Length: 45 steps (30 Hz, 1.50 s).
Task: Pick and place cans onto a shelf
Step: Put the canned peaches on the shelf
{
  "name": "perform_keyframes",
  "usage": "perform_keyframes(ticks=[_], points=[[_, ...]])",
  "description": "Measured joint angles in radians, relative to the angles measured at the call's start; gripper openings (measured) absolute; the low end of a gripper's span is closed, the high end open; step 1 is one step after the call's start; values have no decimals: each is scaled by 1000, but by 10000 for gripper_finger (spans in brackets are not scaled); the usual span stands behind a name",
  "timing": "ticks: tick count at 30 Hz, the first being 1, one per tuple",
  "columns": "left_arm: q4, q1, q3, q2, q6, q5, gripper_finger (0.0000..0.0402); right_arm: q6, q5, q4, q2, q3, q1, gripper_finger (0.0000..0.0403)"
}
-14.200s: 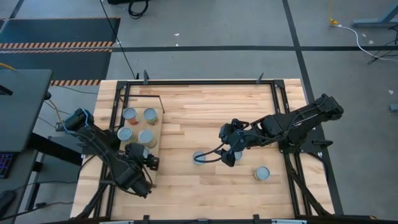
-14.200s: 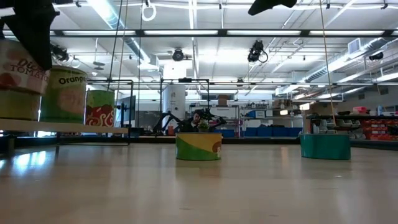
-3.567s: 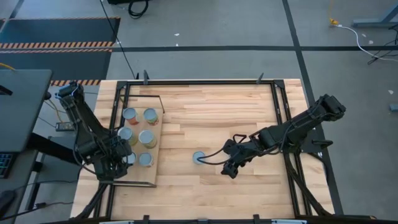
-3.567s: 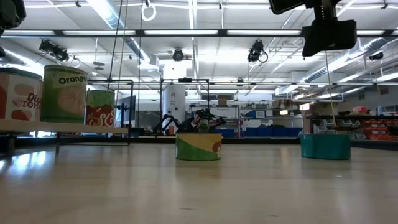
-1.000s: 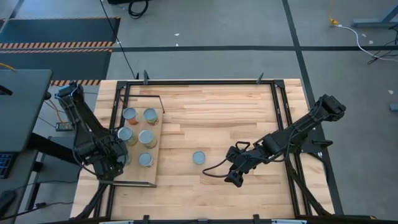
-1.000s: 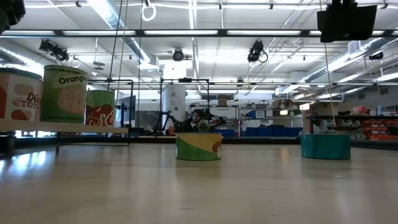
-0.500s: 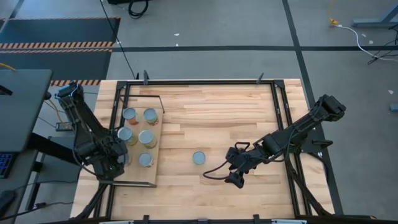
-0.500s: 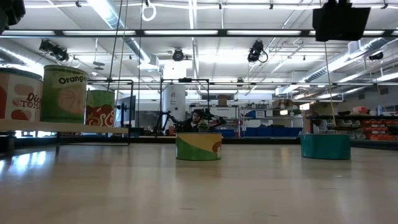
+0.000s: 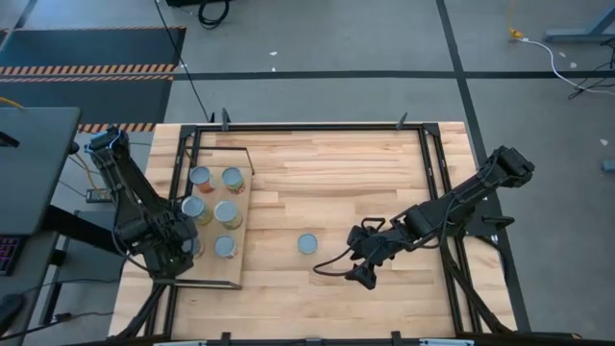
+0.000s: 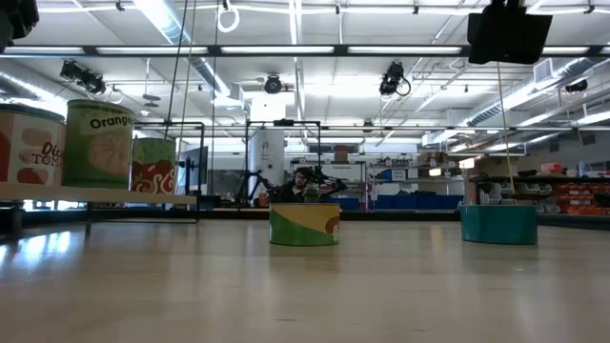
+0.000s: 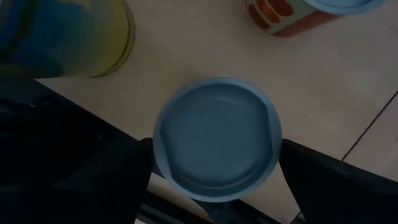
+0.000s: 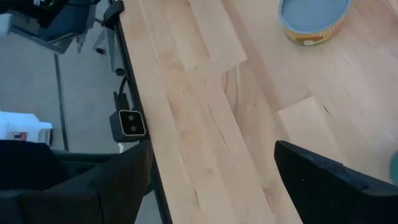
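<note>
The shelf [image 9: 240,271] is a pale board at the table's left; in the low view [image 10: 95,196] it stands raised. Several blue-topped cans [image 9: 228,211] stand on it. My left gripper [image 9: 183,248] is open over the shelf's near left part, and its fingers stand on either side of a blue-topped can [image 11: 214,137], seen from above. A yellow-green can [image 9: 307,243] stands on the table's middle and shows in the right wrist view [image 12: 314,18]. My right gripper [image 9: 360,275] hangs open and empty to that can's right, above the planks [image 12: 212,149]. My left gripper comes at the can from above, pointing down. Its fingers [image 11: 118,180] stand close beside the can's rim [image 11: 163,144] on two opposite sides. I cannot tell whether they touch it. The can stands upright on the shelf board.
A teal can [image 10: 498,224] stands on the table at the right of the low view; in the high view I do not see it. A black frame [image 9: 307,126] edges the table. A small camera [image 12: 127,124] sits at the table's edge. Bare planks [image 9: 327,183] lie far of the middle can.
My right gripper has drifted a little toward the table's near edge, staying high above the planks and open.
</note>
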Motion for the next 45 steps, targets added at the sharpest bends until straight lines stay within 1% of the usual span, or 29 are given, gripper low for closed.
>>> perform_keyframes(ticks=[3,5,10,14,16,19,23,25,27,30,34,40,41,42,45], points=[[12,0,6,0,-4,1,348,-21,-2,2,0,0,0,346],[17,0,27,0,1,-1,348,-77,3,26,0,0,0,346],[-25,0,90,0,16,-3,348,-282,97,140,0,0,13,346],[-81,0,152,0,10,-3,348,-390,152,127,0,0,7,346],[-93,0,177,0,4,1,348,-408,156,107,9,0,-6,346],[-112,0,177,7,0,37,348,-427,156,97,32,0,-17,346],[-149,0,137,44,-9,38,347,-433,153,99,70,0,-21,346],[-151,0,114,70,-10,38,339,-414,153,100,89,0,-22,346],[-147,0,98,93,-19,49,319,-388,151,110,106,0,-22,346],[-143,0,95,119,-26,76,269,-369,128,111,121,-1,-21,346],[-90,0,95,121,-30,61,180,-365,118,116,127,-1,-21,346],[-68,0,95,120,-36,-16,35,-338,89,159,129,-1,-25,345],[-68,0,95,120,-38,-23,18,-337,89,159,129,-1,-25,345],[-68,0,95,120,-44,-26,11,-335,89,161,129,-1,-25,345],[-54,0,95,120,-48,-20,9,-307,87,165,129,-1,-25,345]])
